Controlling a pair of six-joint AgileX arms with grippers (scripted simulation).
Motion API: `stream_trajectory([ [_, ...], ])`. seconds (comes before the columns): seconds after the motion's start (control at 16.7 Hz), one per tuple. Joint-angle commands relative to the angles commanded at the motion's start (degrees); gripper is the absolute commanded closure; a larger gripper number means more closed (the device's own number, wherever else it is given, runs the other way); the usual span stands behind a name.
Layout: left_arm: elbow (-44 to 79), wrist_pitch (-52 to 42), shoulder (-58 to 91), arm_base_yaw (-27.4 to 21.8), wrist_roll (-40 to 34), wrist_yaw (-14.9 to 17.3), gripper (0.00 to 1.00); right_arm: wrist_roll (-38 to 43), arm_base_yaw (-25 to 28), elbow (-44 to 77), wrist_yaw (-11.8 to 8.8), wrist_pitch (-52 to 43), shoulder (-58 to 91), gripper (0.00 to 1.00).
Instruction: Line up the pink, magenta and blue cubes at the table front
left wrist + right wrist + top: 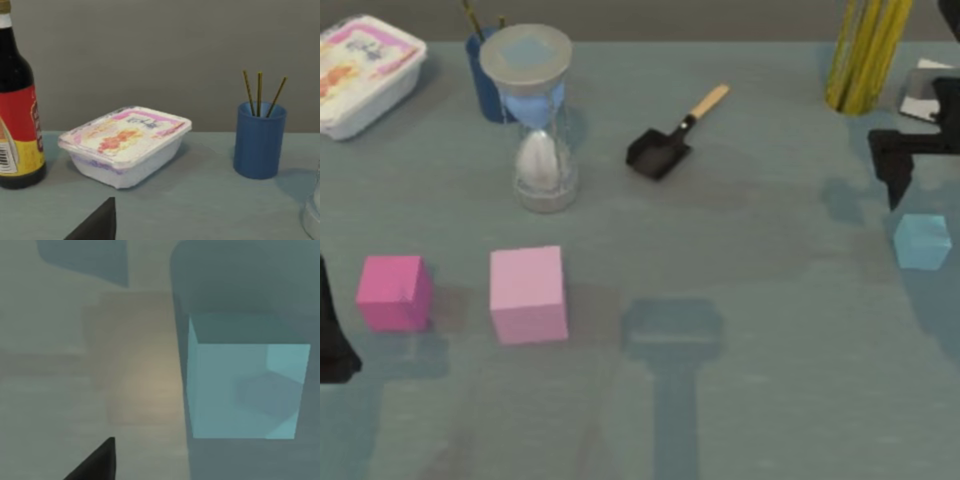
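**Right gripper above blue cube**

The right gripper is near the worktop's right edge, just behind the blue cube; whether it is open cannot be determined, and it holds nothing visible. The cube rests on the worktop. Well to the left, the pink cube and magenta cube sit side by side, apart. The left gripper is parked at the left edge.

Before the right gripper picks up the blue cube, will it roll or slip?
The blue cube sits flat on the table, so rolling is unlikely. Its plain matte faces probably grip well. Being smallest, it likely weighs little.
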Motion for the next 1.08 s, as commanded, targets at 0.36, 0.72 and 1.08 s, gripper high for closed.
stream_trajectory([
  [0.36,0.0,0.0,0.0,0.0,0.0,0.0,0.0,-0.1,-0.1,-4.5,0.0,6.8,2.3,0.0],
  [0.72,0.0,0.0,0.0,0.0,0.0,0.0,0.0,0.2,0.1,-11.0,0.1,17.4,6.4,0.0],
  [1.08,0.0,0.0,0.0,0.0,0.0,0.0,0.0,0.2,0.1,-11.0,0.1,17.4,6.4,0.23],
])
